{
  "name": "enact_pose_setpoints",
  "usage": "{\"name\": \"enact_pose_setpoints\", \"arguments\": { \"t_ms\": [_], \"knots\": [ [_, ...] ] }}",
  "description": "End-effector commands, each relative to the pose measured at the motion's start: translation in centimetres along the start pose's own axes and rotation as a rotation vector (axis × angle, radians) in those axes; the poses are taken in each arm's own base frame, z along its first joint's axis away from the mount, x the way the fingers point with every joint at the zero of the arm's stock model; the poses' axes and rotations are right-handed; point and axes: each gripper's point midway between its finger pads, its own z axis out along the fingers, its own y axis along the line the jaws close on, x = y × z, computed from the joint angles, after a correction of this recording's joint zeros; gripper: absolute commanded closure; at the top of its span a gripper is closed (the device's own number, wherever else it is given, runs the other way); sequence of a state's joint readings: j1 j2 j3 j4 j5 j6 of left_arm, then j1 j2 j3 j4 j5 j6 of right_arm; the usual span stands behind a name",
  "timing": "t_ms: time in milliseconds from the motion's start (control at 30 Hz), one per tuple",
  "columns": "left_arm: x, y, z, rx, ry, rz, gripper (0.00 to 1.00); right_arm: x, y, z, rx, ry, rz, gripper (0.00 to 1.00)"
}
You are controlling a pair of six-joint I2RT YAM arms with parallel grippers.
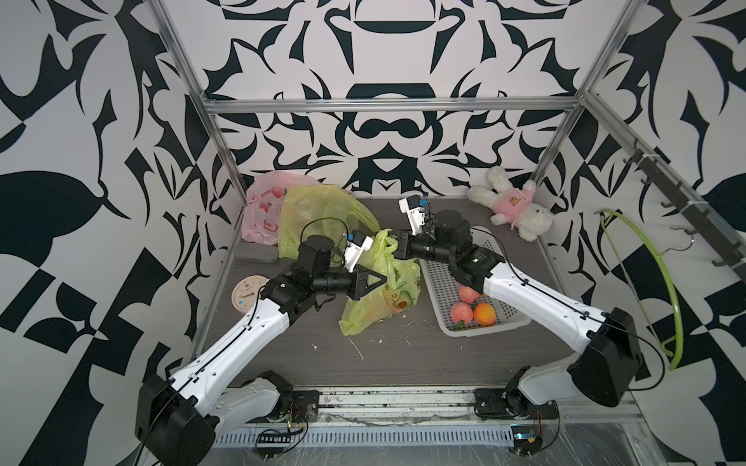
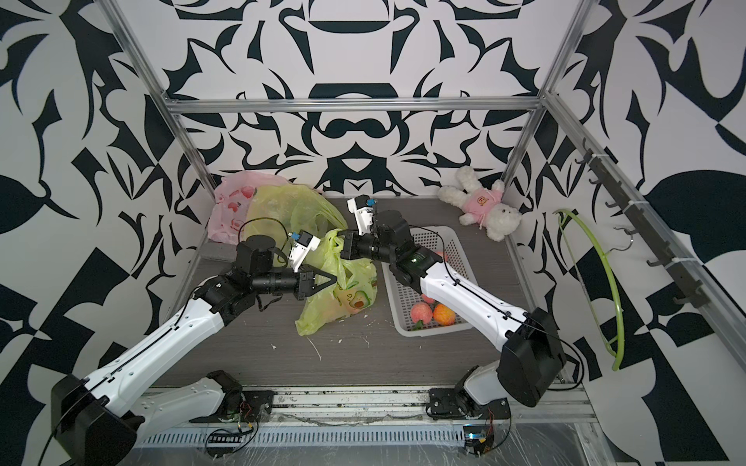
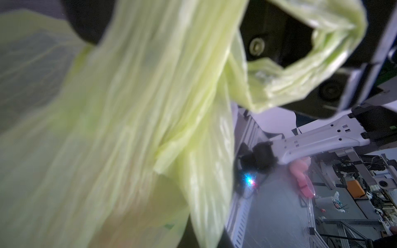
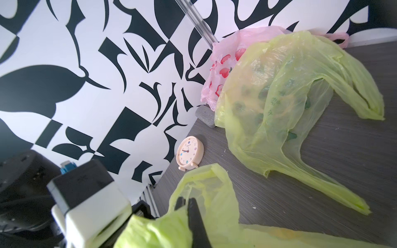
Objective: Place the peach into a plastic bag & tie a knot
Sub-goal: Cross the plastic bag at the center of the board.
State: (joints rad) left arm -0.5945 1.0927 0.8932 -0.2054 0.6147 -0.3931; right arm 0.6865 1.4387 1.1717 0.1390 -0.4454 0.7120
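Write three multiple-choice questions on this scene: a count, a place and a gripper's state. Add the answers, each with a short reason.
1. How many fruits show in the white plastic mesh basket? A. one B. three C. six
2. Where is the round cream alarm clock? A. at the left edge of the dark table B. in that basket C. hanging on the wall
3. The right gripper is: A. open B. shut on the clock C. shut on a handle of the yellow-green plastic bag
Answers: B, two pink peaches and one orange fruit show; A, it sits on the tabletop, outside the basket; C, its fingers pinch green film in the right wrist view.
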Motion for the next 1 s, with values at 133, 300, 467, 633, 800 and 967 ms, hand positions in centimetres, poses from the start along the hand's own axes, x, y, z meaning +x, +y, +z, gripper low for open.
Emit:
{"name": "enact_pose_setpoints", "arguments": {
  "t_ms": [133,300,467,633,800,967],
  "knots": [
    [0.3,-0.8,0.4,0.047,-0.033,-0.014,1.00,-4.4,5.0,-1.6,-0.207,-0.183,0.015,1.00],
    [0.1,-0.8,-0.5,0.005,-0.047,-0.007,0.98,-3.9,6.0,-1.0,-0.280,-0.113,0.015,1.00],
    [0.2,-1.1,-1.9,-0.059,-0.022,0.010,0.58,-3.7,6.0,-1.1,-0.301,-0.064,-0.005,1.00],
    [-0.6,-2.1,-4.3,-0.132,-0.025,0.084,0.45,-3.6,5.8,-1.1,-0.308,-0.011,-0.020,1.00],
    [-0.9,-3.2,-6.7,-0.189,-0.014,0.125,0.40,-3.4,6.0,-1.3,-0.306,0.020,-0.041,1.00],
    [-2.2,-3.9,-9.8,-0.299,-0.057,0.195,0.35,-3.3,6.4,-1.6,-0.311,0.041,-0.055,1.00]
  ]
}}
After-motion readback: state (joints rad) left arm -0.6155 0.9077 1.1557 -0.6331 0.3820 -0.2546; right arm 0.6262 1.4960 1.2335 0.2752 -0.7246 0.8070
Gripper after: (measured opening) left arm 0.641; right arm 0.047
